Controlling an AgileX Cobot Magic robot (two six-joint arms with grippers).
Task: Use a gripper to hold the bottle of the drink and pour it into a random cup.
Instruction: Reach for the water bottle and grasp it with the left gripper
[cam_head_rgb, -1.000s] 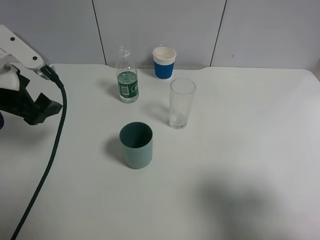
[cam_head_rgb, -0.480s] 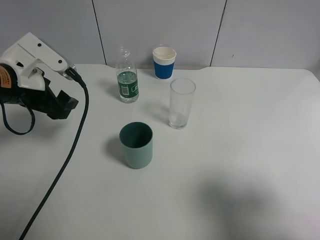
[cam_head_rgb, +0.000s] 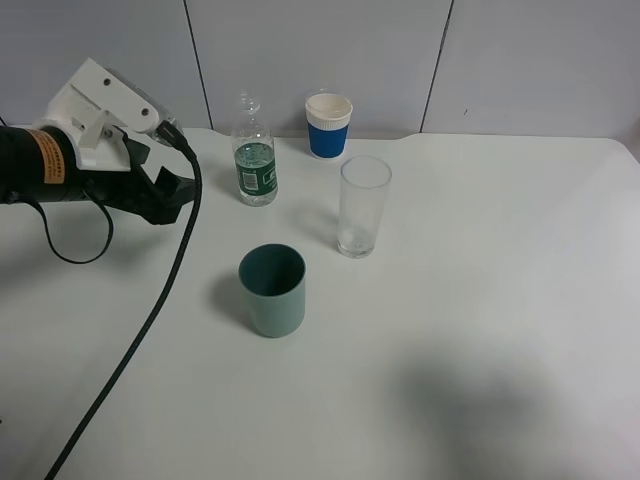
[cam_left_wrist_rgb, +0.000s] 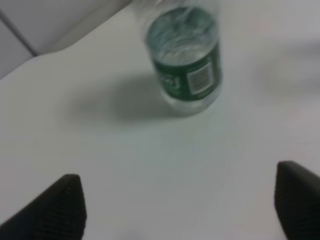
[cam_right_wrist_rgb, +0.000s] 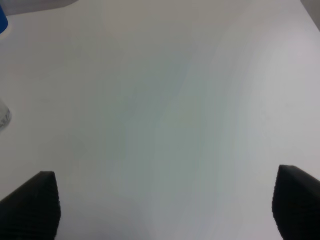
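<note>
The left hand hangs over the counter near its far left corner. Its black fingers are spread wide with nothing between them, and only their tips show in the left wrist view. The arm behind it is cut off at the picture's edge, and a black cable trails down toward the near edge.

The bottle of the drink stands upright near the far edge, left of the middle, just ahead of that hand but apart from it. Up close it is blurred and its neck is cut off. The water level is hard to make out above the green label.

The cup stands empty-looking nearer the middle. A blue cup stands at the far edge, and a teal cup stands toward the near edge.

The right hand shows only in its own wrist view, as two dark fingertips set wide apart, holding nothing.
</note>
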